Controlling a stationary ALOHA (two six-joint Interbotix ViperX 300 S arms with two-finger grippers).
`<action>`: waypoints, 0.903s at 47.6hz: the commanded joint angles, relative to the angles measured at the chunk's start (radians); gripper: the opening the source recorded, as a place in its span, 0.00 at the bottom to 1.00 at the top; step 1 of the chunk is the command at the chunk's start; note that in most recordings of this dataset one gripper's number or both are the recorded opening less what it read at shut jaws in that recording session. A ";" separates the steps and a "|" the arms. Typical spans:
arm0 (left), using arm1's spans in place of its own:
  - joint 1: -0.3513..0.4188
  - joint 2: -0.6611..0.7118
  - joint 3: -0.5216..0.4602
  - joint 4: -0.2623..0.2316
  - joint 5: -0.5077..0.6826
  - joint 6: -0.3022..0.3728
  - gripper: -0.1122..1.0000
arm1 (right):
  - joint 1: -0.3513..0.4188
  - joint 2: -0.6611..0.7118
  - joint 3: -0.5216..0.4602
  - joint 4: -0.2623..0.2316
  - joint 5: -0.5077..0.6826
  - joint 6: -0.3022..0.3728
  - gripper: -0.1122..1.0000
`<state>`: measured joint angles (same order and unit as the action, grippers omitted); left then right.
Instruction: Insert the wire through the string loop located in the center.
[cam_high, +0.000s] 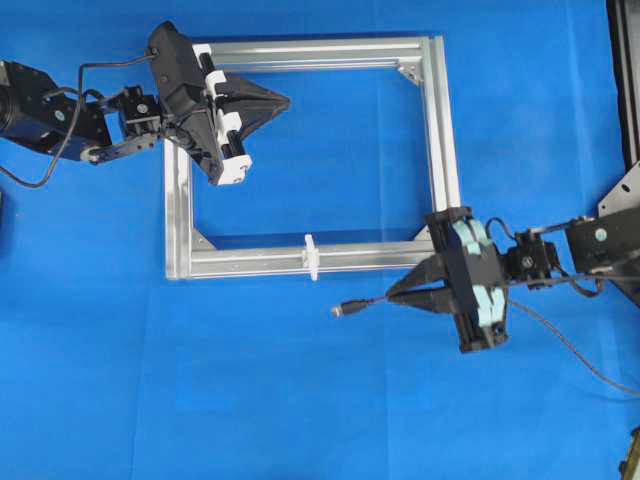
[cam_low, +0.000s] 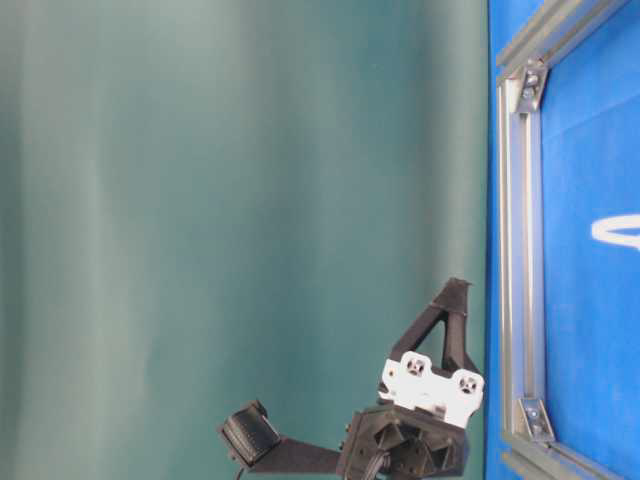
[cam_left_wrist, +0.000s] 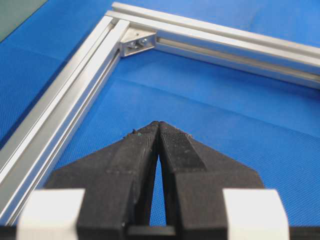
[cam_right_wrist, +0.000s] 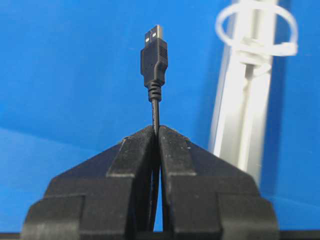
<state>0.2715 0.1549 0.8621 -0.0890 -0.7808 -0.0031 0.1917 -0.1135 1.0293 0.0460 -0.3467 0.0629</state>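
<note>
The left gripper (cam_high: 283, 101) hangs over the top left part of the silver frame (cam_high: 440, 130). Its two black fingers (cam_left_wrist: 140, 150) are pressed together with nothing between them. It is far from the loop, so it is not the arm for this job.

The string loop (cam_high: 311, 256) is a tiny white ring. It stands up on the middle of the frame's bottom bar (cam_high: 250, 262). In the right wrist view the string loop (cam_right_wrist: 256, 31) looks like a thin round hoop tied around the bar, a bit blurry.

The wire (cam_high: 372, 302) is long, thin and black. Its end has a small dark plug (cam_right_wrist: 154, 52) with a shiny metal tip. The plug sticks straight out past the fingers, in line with them.

The right gripper (cam_high: 392, 296) is the near one. Its fingers (cam_right_wrist: 172, 150) are clamped tight on the wire, just behind the plug. The rest of the wire trails away behind the arm to the right.

From these fingers, the loop lies ahead and off to the right side, close but not touching. The plug points past the loop, along the outside of the bar. I think the plug has to turn toward the bar and line up with the hole in the ring before it can go through.
</note>
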 joint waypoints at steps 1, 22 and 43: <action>0.000 -0.035 -0.006 0.003 -0.011 0.000 0.10 | -0.032 -0.017 -0.008 0.006 -0.012 0.000 0.08; 0.000 -0.035 -0.006 0.002 -0.011 0.000 0.10 | -0.123 -0.018 -0.005 0.005 -0.015 0.000 0.08; 0.000 -0.035 -0.006 0.002 -0.012 0.000 0.10 | -0.121 -0.012 -0.006 0.005 -0.017 0.000 0.08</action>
<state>0.2715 0.1549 0.8621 -0.0890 -0.7823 -0.0031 0.0721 -0.1135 1.0308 0.0476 -0.3528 0.0629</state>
